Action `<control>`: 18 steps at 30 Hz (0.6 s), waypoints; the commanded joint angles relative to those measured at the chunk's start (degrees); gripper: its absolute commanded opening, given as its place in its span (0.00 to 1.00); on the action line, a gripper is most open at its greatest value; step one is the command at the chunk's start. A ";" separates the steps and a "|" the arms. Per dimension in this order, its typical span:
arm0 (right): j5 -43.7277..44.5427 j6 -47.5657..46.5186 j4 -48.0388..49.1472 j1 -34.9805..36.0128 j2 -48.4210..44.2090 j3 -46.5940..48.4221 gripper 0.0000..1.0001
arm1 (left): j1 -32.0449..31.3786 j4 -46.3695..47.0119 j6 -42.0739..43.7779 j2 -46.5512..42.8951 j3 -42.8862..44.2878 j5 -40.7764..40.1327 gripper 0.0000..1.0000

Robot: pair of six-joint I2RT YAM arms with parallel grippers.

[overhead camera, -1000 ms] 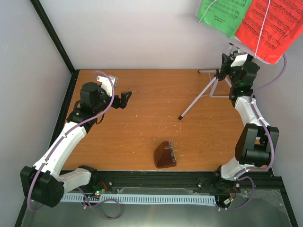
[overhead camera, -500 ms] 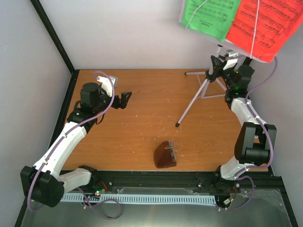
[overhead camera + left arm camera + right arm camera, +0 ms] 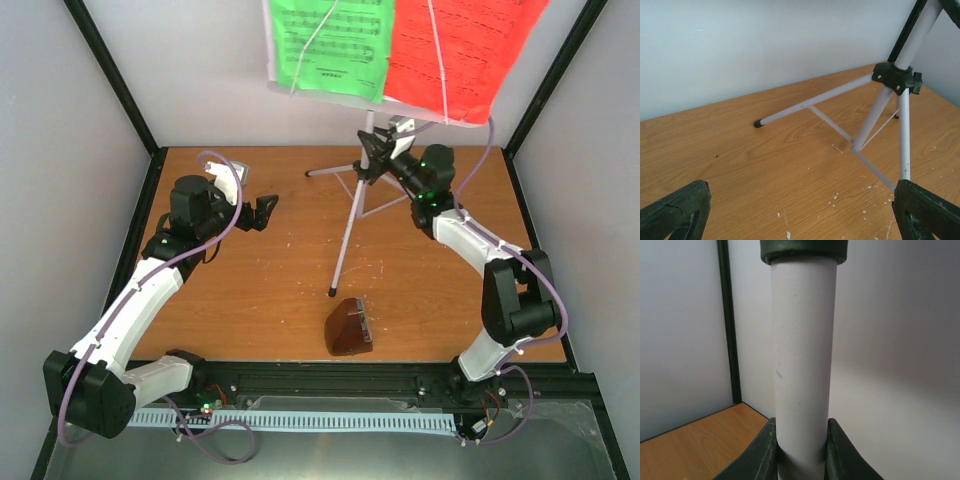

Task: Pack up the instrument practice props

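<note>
Shows left gripper (image 3: pixel 265 210) over the desk (image 3: pixel 250 300), fingers apart, empty. Finds the brown metronome (image 3: pixel 349 328) at front centre, near 1 foot of the white music stand (image 3: pixel 345 235). Has green sheet (image 3: pixel 330 45) and red sheet (image 3: pixel 455 50) on top, right gripper (image 3: pixel 372 160) fingers clamped on its pole.
</note>
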 commanded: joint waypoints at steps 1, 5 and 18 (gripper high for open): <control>6.07 5.83 3.32 6.31 0.97 0.89 0.03 | 0.27 -0.12 1.04 -0.27 0.14 0.18 0.99; 12.83 5.61 0.90 9.59 1.21 1.85 0.03 | 0.27 -0.15 1.05 -0.41 0.06 -0.08 0.99; 20.98 4.53 2.17 13.83 -1.38 -3.40 0.82 | 0.29 0.26 0.31 0.06 -0.29 0.90 0.99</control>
